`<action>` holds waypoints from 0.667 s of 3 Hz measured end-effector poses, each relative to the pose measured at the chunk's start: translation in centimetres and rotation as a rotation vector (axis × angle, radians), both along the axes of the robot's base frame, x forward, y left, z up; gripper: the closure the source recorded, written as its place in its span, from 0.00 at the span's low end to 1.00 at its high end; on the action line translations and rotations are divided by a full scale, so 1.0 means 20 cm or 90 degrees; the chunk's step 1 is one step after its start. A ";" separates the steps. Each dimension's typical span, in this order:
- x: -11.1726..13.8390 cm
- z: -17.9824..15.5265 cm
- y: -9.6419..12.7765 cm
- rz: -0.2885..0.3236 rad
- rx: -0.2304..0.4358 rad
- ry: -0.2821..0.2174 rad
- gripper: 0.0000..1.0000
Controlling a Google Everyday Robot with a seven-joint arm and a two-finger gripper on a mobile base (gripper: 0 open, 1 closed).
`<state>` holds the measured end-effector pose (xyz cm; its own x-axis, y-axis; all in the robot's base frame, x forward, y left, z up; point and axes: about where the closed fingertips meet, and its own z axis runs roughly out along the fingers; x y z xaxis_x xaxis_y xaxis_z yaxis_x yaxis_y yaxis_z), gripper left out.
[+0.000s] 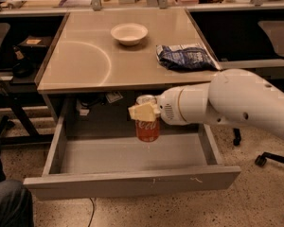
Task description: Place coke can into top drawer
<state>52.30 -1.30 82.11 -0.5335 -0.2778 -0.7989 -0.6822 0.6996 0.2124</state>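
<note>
The coke can (147, 129), red with white script and a silver top, hangs upright in my gripper (144, 111). The gripper's cream fingers are shut on the can's upper part. My white arm (227, 103) reaches in from the right. The can is held above the open top drawer (132, 179), over the middle of its grey inside, well above the floor of the drawer. The drawer is pulled far out below the desk's front edge.
On the beige desk top (85, 60) stand a white bowl (128, 33) at the back and a blue crinkled bag (185, 56) at the right. Office chair bases stand at the right (270, 157). A person's knee (7, 205) is at the lower left.
</note>
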 end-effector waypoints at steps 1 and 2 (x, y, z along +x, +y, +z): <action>-0.01 -0.03 0.00 -0.001 0.000 0.006 1.00; 0.00 -0.09 0.03 -0.026 0.003 -0.001 1.00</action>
<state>52.34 -0.68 80.31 -0.5432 -0.2523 -0.8008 -0.6537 0.7257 0.2148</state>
